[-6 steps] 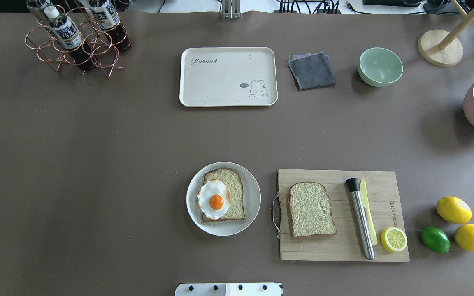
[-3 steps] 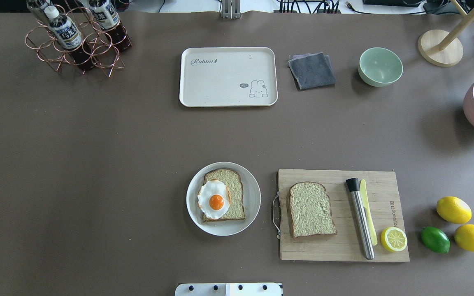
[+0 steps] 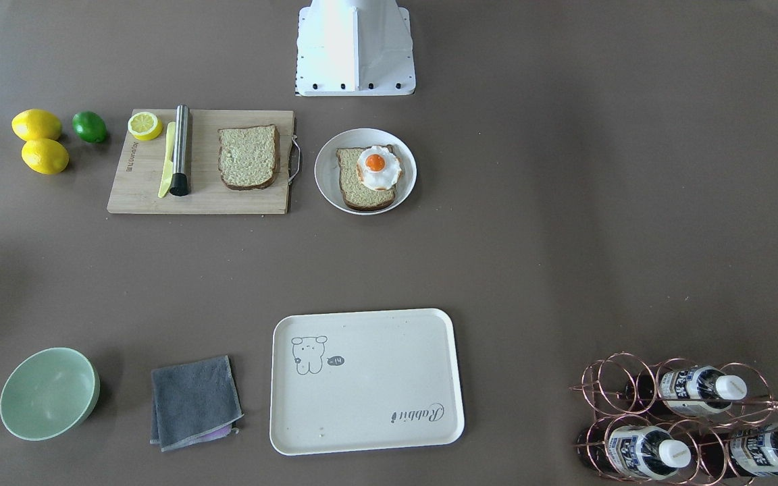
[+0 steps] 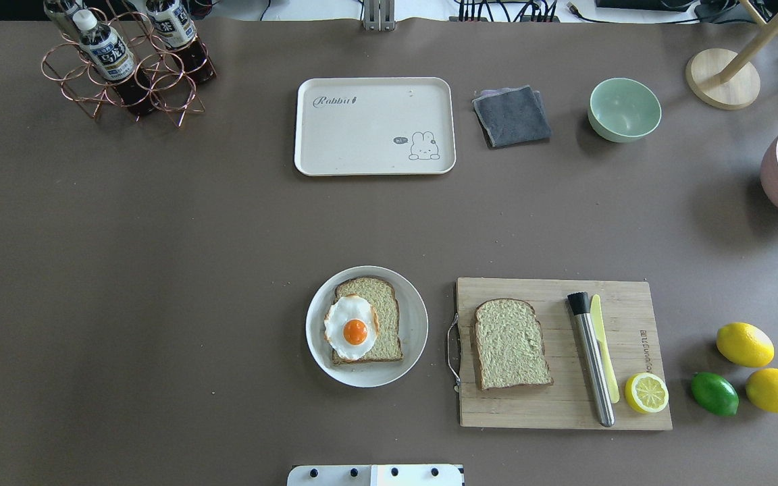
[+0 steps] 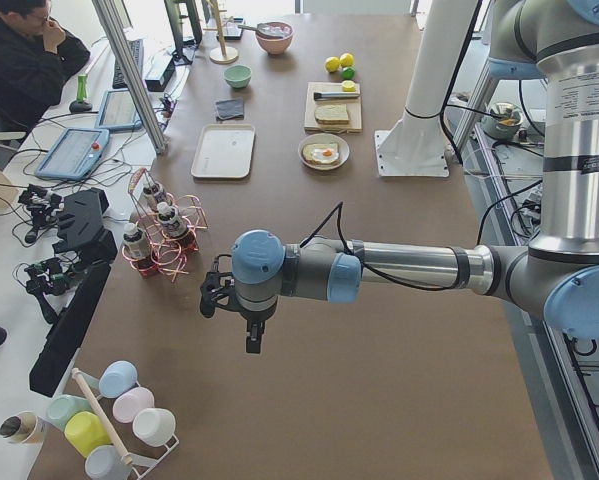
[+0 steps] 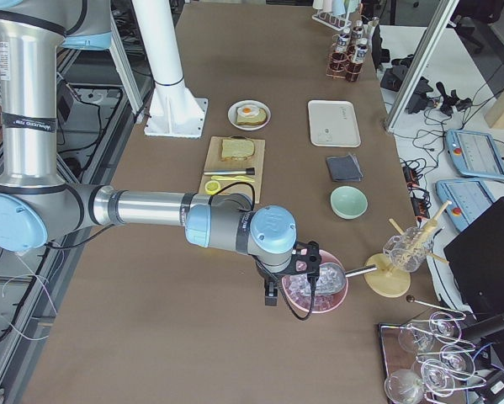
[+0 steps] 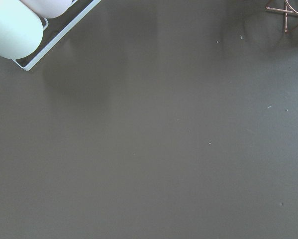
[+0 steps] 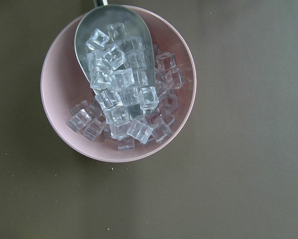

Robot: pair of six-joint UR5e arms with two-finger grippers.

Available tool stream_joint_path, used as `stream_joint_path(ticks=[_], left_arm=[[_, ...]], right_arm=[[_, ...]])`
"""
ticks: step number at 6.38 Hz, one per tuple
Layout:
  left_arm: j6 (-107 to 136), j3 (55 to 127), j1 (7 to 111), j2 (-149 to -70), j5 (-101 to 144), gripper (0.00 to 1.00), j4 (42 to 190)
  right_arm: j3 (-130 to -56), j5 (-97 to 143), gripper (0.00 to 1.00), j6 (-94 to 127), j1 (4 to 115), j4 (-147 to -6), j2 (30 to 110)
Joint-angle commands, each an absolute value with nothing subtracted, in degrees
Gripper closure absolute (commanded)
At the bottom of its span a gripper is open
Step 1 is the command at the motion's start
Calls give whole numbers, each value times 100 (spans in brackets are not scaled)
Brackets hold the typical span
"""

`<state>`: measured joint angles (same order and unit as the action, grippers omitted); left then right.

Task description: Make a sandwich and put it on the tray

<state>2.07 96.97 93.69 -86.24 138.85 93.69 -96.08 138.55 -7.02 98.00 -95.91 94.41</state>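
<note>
– Jaws, both sides: what have you got?

– I cannot tell how wide either stands. My left gripper (image 5: pixel 249 335) and right gripper (image 6: pixel 271 295) show only on the side cameras, both well apart from the plate (image 4: pixel 416 324), and I can't make out anything in them.

– How far along?

– Half built, I'd say. The tray (image 4: pixel 362 148) lies well beyond the plate with nothing on it. The cutting board (image 4: pixel 564 405), just right of the plate, carries the second slice (image 4: pixel 510 344). On the plate, the first slice (image 4: pixel 385 317) has the egg (image 4: pixel 352 329) on top.

– Next move?

– My call: bring the right arm to the board slice, pinch a crust edge and lay it square over the egg. The stack goes to the tray after that.

– Any writing?

– "Rabbit" in script on the tray, and "hi~" in a speech bubble. The board's mark and the labels on the bottles (image 4: pixel 109 54) are too small to read.
</note>
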Motion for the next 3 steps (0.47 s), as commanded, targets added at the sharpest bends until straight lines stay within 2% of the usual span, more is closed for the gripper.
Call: stream_joint_path(ticks=[1, 3], left_arm=[[202, 9703, 9369, -8631, 13887, 2, 9369], [228, 9694, 9369, -8622, 13887, 2, 9509]], right_arm=[[-9606, 13860, 0, -738, 9800, -9589, 9466], [-9624, 13860, 0, -738, 9800, -9580, 9457]])
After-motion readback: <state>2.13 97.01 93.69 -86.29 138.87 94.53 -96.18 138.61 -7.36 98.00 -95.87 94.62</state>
